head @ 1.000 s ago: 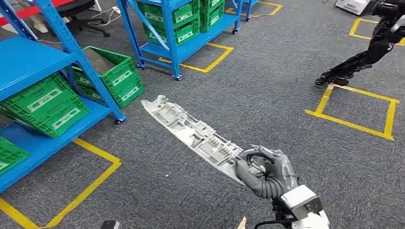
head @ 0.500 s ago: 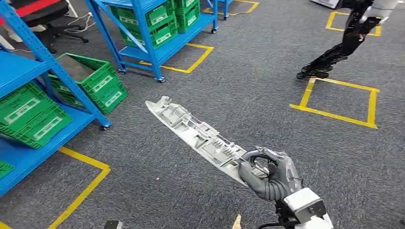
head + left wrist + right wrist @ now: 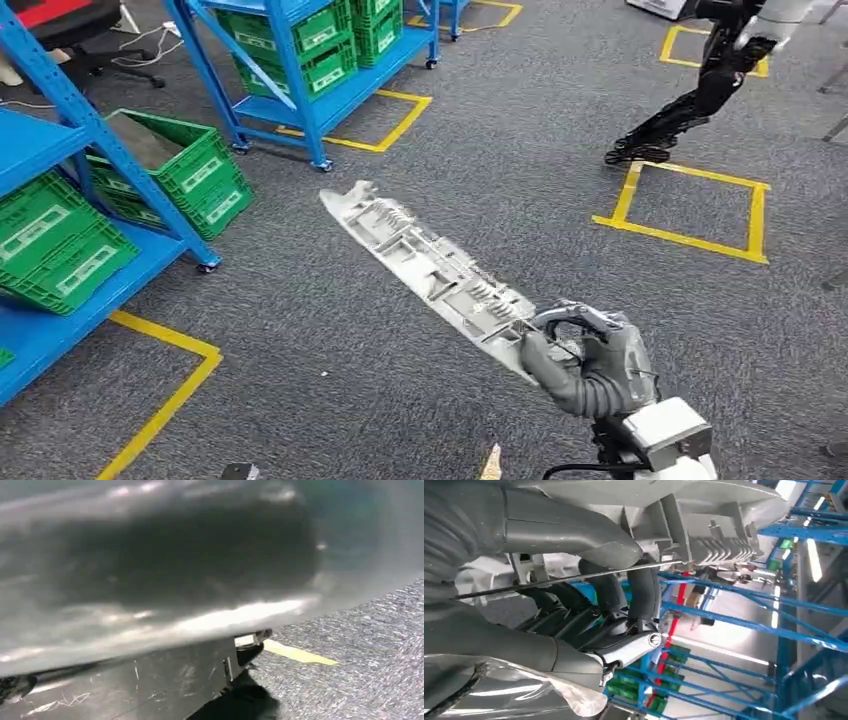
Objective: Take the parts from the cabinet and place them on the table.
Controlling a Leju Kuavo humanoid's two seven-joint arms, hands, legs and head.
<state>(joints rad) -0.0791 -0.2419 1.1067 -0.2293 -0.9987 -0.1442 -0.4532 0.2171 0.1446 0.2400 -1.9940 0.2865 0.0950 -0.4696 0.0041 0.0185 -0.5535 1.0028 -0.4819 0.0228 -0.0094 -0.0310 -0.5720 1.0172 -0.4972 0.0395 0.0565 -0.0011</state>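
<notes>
Grey carpet floor point(image 3: 420, 400) with yellow tape squares point(image 3: 690, 205); blue shelving racks point(image 3: 300, 60) with green crates point(image 3: 185, 175) at 10 to 12 o'clock. Another robot's dark legs point(image 3: 690, 100) at 2 o'clock. Right hand point(image 3: 590, 365) at 5 o'clock grips one end of a long light-grey moulded plastic part point(image 3: 430, 270), ribbed with clips and springs, pointing up toward 11 o'clock above the floor. Left hand's state can't be told; its wrist view is blurred.
</notes>
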